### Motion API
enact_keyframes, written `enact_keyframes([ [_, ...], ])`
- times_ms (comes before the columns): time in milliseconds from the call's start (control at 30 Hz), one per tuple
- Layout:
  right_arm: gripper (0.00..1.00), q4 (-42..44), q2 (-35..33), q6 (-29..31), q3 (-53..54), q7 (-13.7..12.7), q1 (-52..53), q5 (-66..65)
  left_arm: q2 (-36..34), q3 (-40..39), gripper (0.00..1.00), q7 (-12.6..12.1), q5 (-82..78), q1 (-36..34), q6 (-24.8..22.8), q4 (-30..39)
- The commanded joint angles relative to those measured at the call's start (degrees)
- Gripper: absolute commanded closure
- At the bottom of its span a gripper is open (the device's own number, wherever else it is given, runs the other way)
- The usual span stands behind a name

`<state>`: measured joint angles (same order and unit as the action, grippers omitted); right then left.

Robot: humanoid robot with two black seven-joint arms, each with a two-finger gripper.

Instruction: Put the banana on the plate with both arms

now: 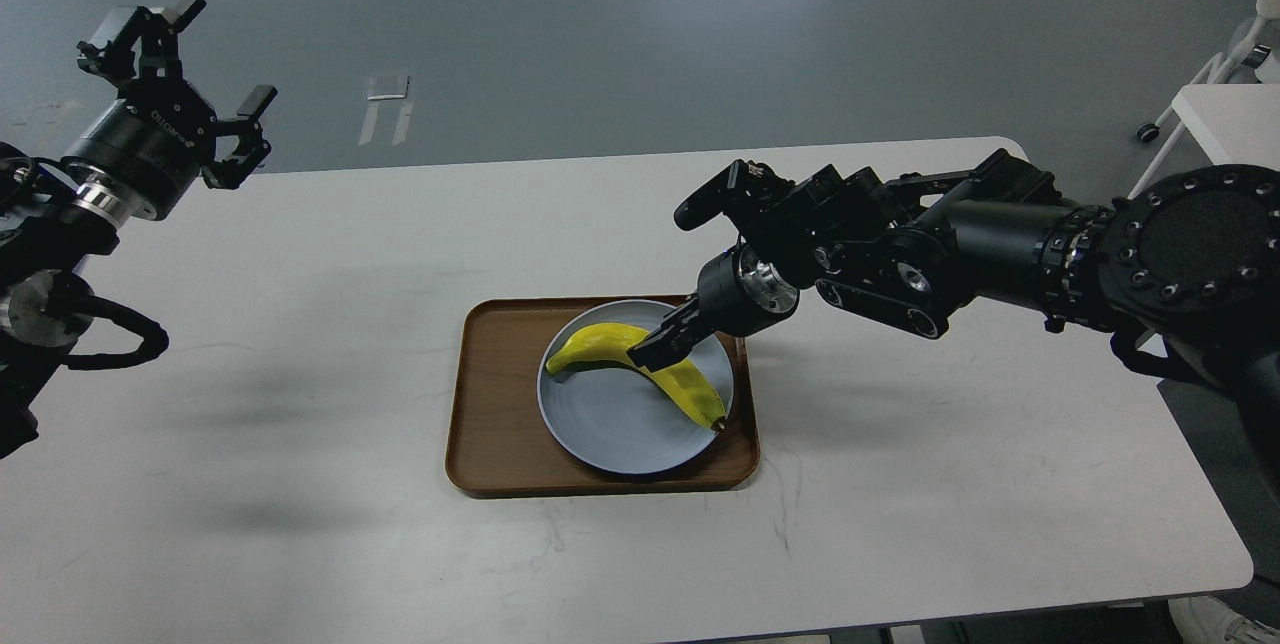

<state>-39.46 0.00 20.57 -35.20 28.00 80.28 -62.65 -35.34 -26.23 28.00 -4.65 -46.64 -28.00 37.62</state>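
The yellow banana (598, 340) lies across the far half of the pale blue-grey plate (612, 436), stem end to the left and dark tip at the plate's right rim. My right gripper (655, 350) reaches in from the right and is opening at the banana's middle, low over the plate. My left gripper (185, 64) is open and empty, raised high at the far left, well away from the plate.
The plate sits on a brown wood-grain tray (492, 424) in the middle of the white table (300, 524). A second white table and a chair (1225, 94) stand at the far right beyond the table's edge.
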Motion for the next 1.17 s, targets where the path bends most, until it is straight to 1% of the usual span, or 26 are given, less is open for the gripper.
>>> enact_keyframes([
  [0,0.04,1.13,-0.96,-0.09,1.79,0.00,1.54,4.19,0.01,0.04,0.01,0.00,0.00,-0.03,0.00,0.00],
  [100,0.03,2.80,-4.39,-0.18,6.36,0.00,2.78,9.64,0.01,0.04,0.01,0.00,0.00,-0.03,0.00,0.00],
  [133,0.03,2.89,-6.22,-0.18,9.94,0.00,2.61,12.87,0.01,0.04,0.01,0.00,0.00,-0.03,0.00,0.00],
  [233,0.03,3.16,-11.67,-0.36,18.82,0.00,0.07,22.80,0.27,0.12,0.01,0.00,-0.09,0.06,0.00,0.00],
  [300,0.02,3.33,-13.44,-0.62,21.65,0.00,-2.04,27.12,0.27,0.21,0.01,0.00,-0.09,0.15,0.00,0.00],
  [333,0.00,3.60,-14.84,-0.88,24.62,0.00,-4.58,31.32,0.45,0.21,0.01,0.00,-0.09,0.24,0.00,0.00],
  [433,0.00,4.48,-17.57,-0.79,31.22,0.00,-11.69,39.69,1.67,0.47,0.01,0.00,-0.09,0.50,0.00,0.00],
  [500,0.00,4.48,-18.10,-0.71,33.52,0.00,-14.78,42.25,2.47,0.65,0.01,0.00,-0.18,0.67,0.00,0.00],
  [633,0.00,4.65,-17.93,-0.71,44.58,0.00,-24.44,50.68,4.57,1.00,0.01,0.00,-0.70,1.20,0.00,-0.09],
  [700,0.00,4.65,-17.76,-0.44,48.71,0.00,-27.52,52.01,5.71,1.00,0.01,0.00,-0.79,1.55,0.00,-0.09],
  [733,0.00,4.65,-17.75,-0.44,48.73,0.00,-27.54,52.02,5.72,1.00,0.01,0.00,-0.79,1.55,0.00,-0.09],
  [800,0.00,4.65,-17.58,-0.36,53.20,0.00,-31.48,52.55,7.30,1.00,0.01,0.00,-0.97,2.43,0.00,-0.18],
  [867,0.00,4.57,-17.58,-0.36,55.05,0.00,-33.51,52.55,8.70,1.00,0.01,0.00,-1.06,3.22,0.00,-0.53],
  [1133,0.00,2.63,-18.02,-0.09,55.85,0.00,-35.19,52.55,11.96,0.91,0.01,0.00,-0.97,4.54,0.00,-1.67],
])
